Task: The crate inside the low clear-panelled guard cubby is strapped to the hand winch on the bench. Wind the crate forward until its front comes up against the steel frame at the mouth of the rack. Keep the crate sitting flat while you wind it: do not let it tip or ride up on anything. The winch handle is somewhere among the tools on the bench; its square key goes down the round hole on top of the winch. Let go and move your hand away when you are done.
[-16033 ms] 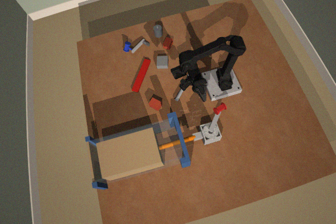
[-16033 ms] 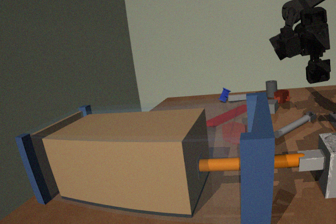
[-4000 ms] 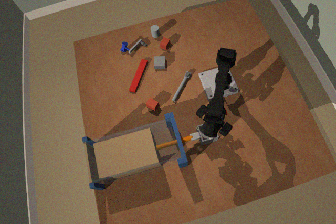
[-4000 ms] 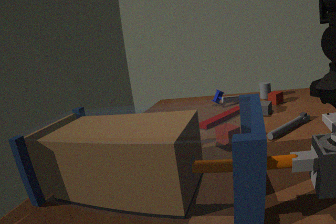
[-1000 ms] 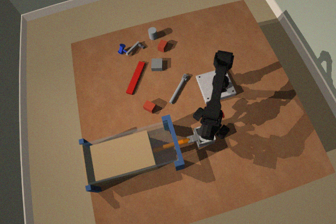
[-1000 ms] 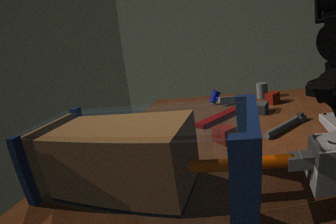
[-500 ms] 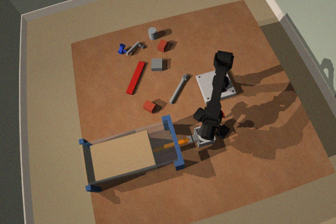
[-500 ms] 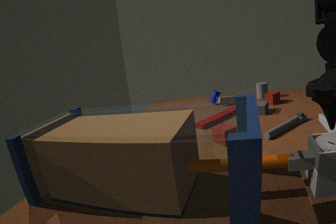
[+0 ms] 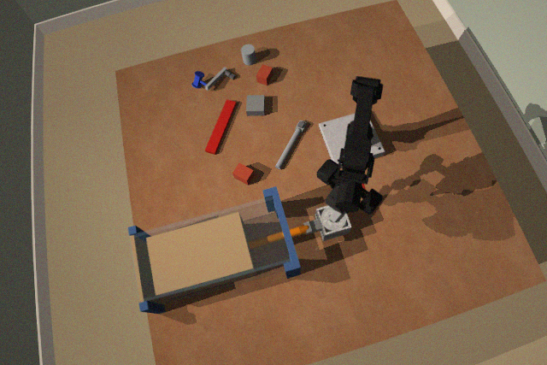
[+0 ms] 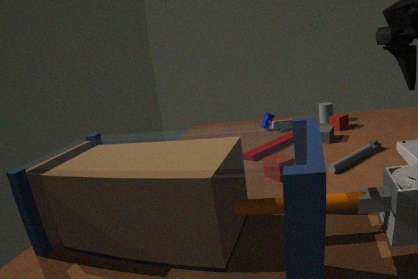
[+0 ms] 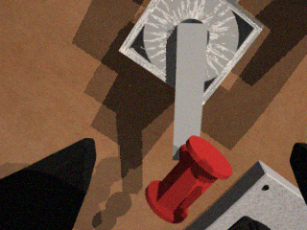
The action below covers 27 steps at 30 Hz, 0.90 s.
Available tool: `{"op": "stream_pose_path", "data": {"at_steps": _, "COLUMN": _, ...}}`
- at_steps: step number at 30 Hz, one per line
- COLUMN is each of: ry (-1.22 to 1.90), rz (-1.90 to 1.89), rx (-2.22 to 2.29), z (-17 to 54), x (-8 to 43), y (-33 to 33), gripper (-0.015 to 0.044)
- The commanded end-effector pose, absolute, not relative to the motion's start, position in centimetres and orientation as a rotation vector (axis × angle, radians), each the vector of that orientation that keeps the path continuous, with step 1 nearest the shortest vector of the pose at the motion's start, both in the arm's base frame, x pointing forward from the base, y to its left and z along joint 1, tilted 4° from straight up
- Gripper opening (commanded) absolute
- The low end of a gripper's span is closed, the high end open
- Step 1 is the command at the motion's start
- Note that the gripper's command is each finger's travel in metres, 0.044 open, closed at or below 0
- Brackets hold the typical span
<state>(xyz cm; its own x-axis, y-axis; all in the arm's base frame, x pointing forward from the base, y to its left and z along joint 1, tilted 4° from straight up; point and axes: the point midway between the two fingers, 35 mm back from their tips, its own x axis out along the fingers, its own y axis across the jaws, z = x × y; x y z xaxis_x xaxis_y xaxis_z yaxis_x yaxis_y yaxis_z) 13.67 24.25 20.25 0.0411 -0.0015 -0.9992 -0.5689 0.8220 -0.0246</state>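
The tan crate (image 9: 201, 252) (image 10: 145, 208) sits flat in the clear-panelled cubby, with a gap between its front and the blue frame (image 9: 285, 237) (image 10: 305, 221) at the mouth. An orange strap (image 9: 297, 233) (image 10: 341, 200) runs from the crate to the grey winch (image 9: 334, 233) (image 10: 403, 215) (image 11: 225, 43). The winch handle's grey arm (image 11: 189, 86) lies across the winch top, one end over the round hole; its key is hidden. Its red knob (image 11: 189, 179) stands at the other end. My gripper (image 9: 349, 186) (image 11: 196, 150) is open and empty above the handle, fingers wide either side of the knob.
A white plate (image 9: 333, 133) with bolt holes lies beyond the winch, under the arm. A grey rod tool (image 9: 290, 146), a red bar (image 9: 220, 126), two red blocks (image 9: 244, 173) (image 9: 264, 74), a grey block (image 9: 255, 105), a grey cylinder (image 9: 248, 54) and a blue-knobbed crank (image 9: 216, 79) lie further off.
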Motion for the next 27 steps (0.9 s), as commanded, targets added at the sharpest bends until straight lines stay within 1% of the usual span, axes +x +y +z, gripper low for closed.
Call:
{"op": "stream_pose_path", "data": {"at_steps": 1, "ry": 1.478, "rz": 0.451, "rx": -0.490, "z": 21.22, "x": 13.47, "y": 23.97, "gripper": 0.0440}}
{"op": "stream_pose_path", "data": {"at_steps": 10, "ry": 1.481, "rz": 0.456, "rx": -0.490, "z": 21.04, "x": 13.44, "y": 24.02, "gripper": 0.0440}}
{"op": "stream_pose_path", "data": {"at_steps": 27, "ry": 1.481, "rz": 0.456, "rx": -0.490, "z": 21.04, "x": 13.44, "y": 24.02, "gripper": 0.0000}}
